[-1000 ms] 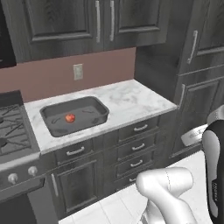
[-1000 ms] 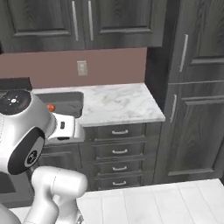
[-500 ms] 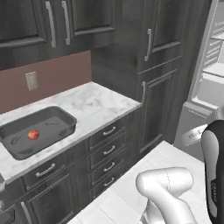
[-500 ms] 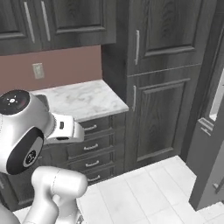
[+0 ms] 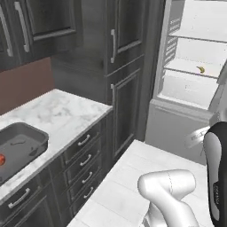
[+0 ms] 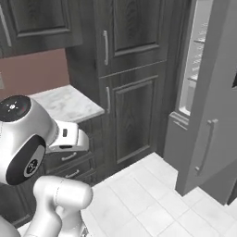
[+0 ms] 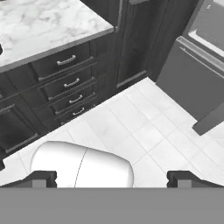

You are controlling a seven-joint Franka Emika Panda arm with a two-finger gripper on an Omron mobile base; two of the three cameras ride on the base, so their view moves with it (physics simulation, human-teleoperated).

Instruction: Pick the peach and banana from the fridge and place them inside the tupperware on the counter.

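Note:
The fridge [image 5: 177, 128] stands open at the right, and the yellow banana [image 5: 201, 69] lies on one of its white shelves. At the lower left edge the dark grey tupperware [image 5: 31, 133] sits on the white marble counter [image 5: 57, 106], with the red-orange peach [image 5: 1, 159] inside it. The grey fridge door [image 6: 210, 106] swings out at the right of the right base view. In the hand view my gripper [image 7: 112, 179] hangs open over the floor, nothing between its fingertips [image 7: 43, 178]. The counter [image 7: 43, 26] lies upper left and the fridge [image 7: 188, 83] upper right.
Tall dark wood cabinets [image 5: 124, 88] fill the stretch between counter and fridge. Dark drawers with silver handles [image 7: 65, 83] sit under the counter. White tile floor [image 6: 148, 194] runs from the cabinets to the fridge.
The whole picture has swung to the right with the base: counter and tupperware have slid to the left edge and the open fridge has come into view. My gripper stays open.

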